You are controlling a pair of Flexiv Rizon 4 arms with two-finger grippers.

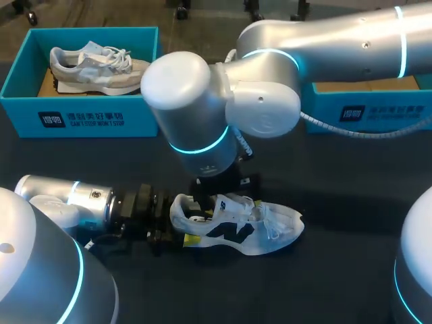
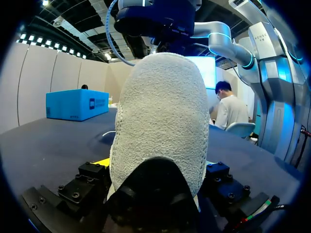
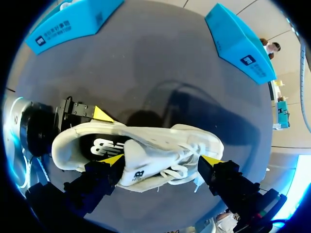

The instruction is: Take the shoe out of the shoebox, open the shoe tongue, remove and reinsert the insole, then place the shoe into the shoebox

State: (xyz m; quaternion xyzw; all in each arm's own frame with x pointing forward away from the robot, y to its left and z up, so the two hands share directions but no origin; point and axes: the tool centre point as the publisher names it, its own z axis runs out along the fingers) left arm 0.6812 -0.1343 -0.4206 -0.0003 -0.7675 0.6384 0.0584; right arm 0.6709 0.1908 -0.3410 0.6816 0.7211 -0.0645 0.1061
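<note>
White sneaker (image 1: 246,233) lies on the table (image 1: 337,277), its heel pinched by the left gripper (image 1: 174,226). Right gripper (image 3: 161,160) hangs spread over the tongue (image 3: 133,162). Tongue-opening step is likely; next, close on the tongue and lift.

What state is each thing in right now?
white shoe: out of box, on table, insole inside
left gripper: shut on its heel
right gripper: open, over the laces
left shoebox: open, grey shoe inside
right shoebox: open, contents hidden
</note>
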